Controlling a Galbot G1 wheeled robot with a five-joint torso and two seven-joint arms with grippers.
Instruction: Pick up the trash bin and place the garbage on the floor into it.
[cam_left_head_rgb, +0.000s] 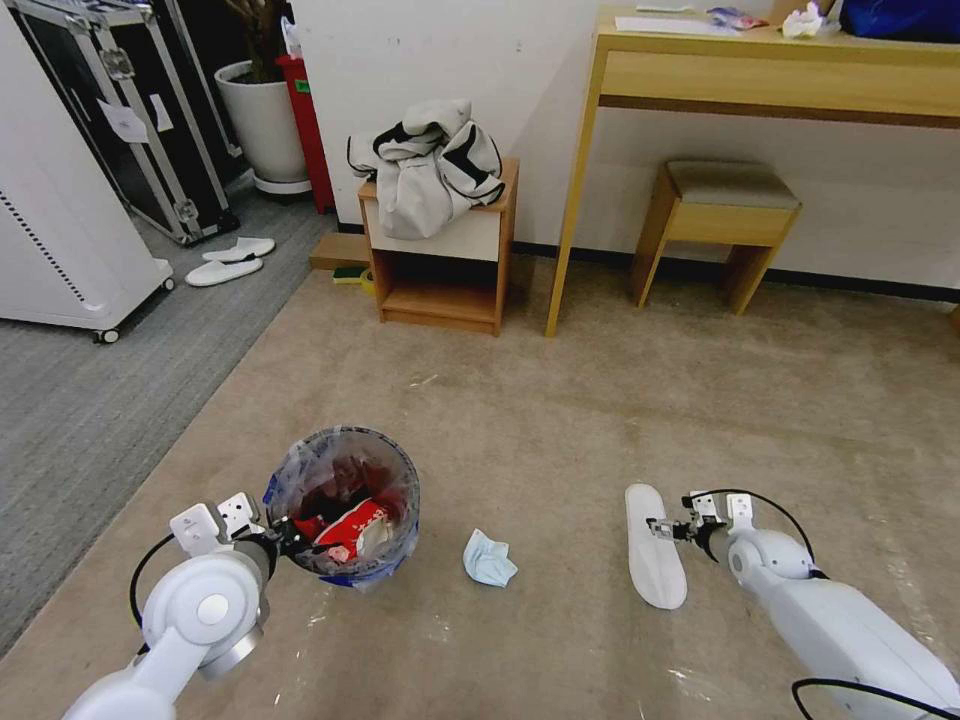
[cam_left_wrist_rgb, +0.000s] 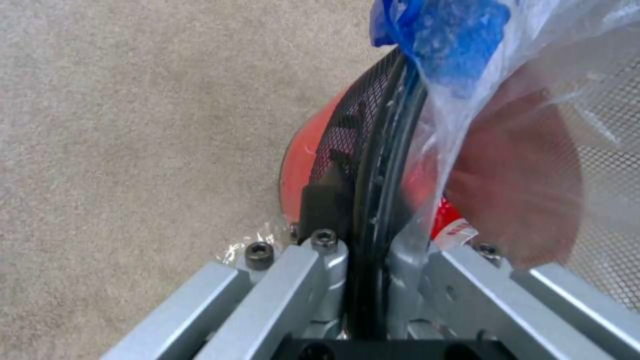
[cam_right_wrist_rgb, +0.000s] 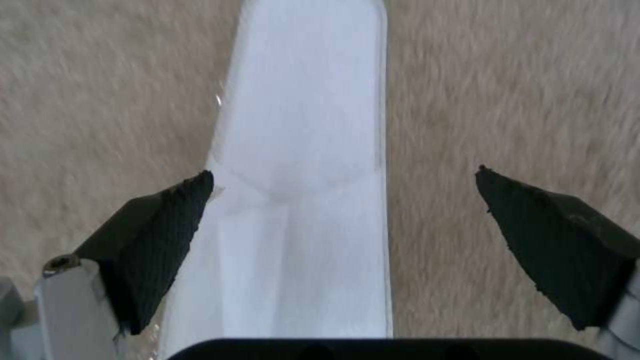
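Two grippers: left gripper (cam_left_head_rgb: 285, 540) clamps trash bin (cam_left_head_rgb: 345, 505) rim; right gripper (cam_left_head_rgb: 668, 528) gapes over slipper (cam_left_head_rgb: 653, 545).

I see beige carpet floor (cam_left_head_rgb: 600, 400) carrying 1 flat white slipper (cam_left_head_rgb: 653, 545), 1 crumpled blue face mask (cam_left_head_rgb: 489, 559) and the black mesh trash bin (cam_left_head_rgb: 345, 505), well apart.

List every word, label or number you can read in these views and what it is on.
None can be read.
Red carton in the trash bin: white print, too blurred.
White notes on the black case: too small.
Label on the red object beside the planter: too small.
Papers on the desk: too small.
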